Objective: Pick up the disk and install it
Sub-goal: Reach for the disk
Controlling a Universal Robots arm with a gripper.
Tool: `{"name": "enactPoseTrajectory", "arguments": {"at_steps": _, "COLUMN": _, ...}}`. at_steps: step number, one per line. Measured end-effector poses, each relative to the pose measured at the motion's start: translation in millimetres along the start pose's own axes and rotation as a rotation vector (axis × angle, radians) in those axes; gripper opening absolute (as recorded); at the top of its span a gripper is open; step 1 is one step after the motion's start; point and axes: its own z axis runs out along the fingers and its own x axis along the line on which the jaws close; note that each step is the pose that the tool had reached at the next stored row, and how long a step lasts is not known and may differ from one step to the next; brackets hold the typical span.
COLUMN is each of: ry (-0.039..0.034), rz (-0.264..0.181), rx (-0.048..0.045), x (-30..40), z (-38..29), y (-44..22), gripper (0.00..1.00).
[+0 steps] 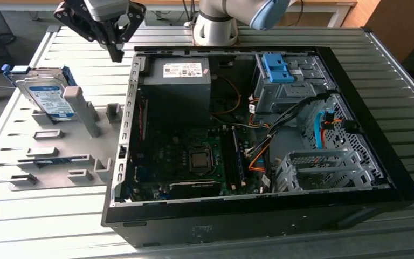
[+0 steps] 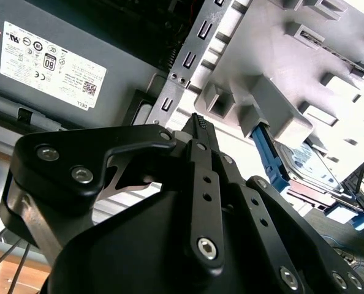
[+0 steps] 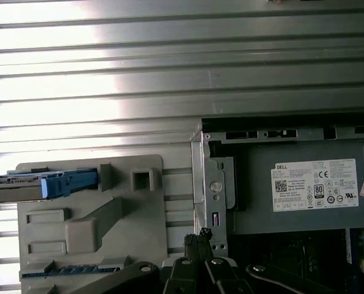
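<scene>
The end effector (image 1: 116, 54) hangs over the far part of the ribbed metal surface (image 1: 49, 226) in the exterior view, just off the far corner of the computer case (image 1: 264, 226). Its black fingers are pressed together to a point and pinch nothing. The disk (image 1: 45, 97) stands tilted in a slot of the grey holder plate (image 1: 63, 145), on the exterior view's left of the case and apart from the end effector, its labelled face showing inside the blue bracket. A lower slot of the plate holds a thin blue-edged part (image 1: 49, 160). The opened case lies on its side and contains a grey power supply (image 1: 181, 73), a motherboard (image 1: 192, 162), a tangle of cables (image 1: 264, 145), a bare blue bracket (image 1: 279, 67) in a drive cage and a perforated metal cage (image 1: 329, 167).

In the second wrist view the closed end effector (image 2: 198, 122) is seen close up, its ridged tip lying between the case's metal rim (image 2: 182, 79) and the holder plate (image 2: 274, 37). The disk (image 2: 304, 162) sits beyond a grey block, part hidden by it.

In the first wrist view the end effector (image 3: 201, 236) points at the case rim (image 3: 212, 184) beside the power supply (image 3: 292, 190). Here the disk (image 3: 47, 185) appears edge-on, a thin silver and blue strip in the holder plate (image 3: 145, 245), where the exterior view gives its face.
</scene>
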Motion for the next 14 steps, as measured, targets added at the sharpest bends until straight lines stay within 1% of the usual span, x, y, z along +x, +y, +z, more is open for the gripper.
{"name": "enactPoseTrajectory", "arguments": {"at_steps": 8, "ry": 0.0, "rz": 0.0, "rx": 0.0, "x": 7.4, "z": 0.2, "y": 0.7, "gripper": 0.11}}
{"name": "enactPoseTrajectory", "arguments": {"at_steps": 14, "ry": 0.0, "rz": 0.0, "rx": 0.0, "x": 8.9, "z": 0.3, "y": 0.7, "gripper": 0.11}}
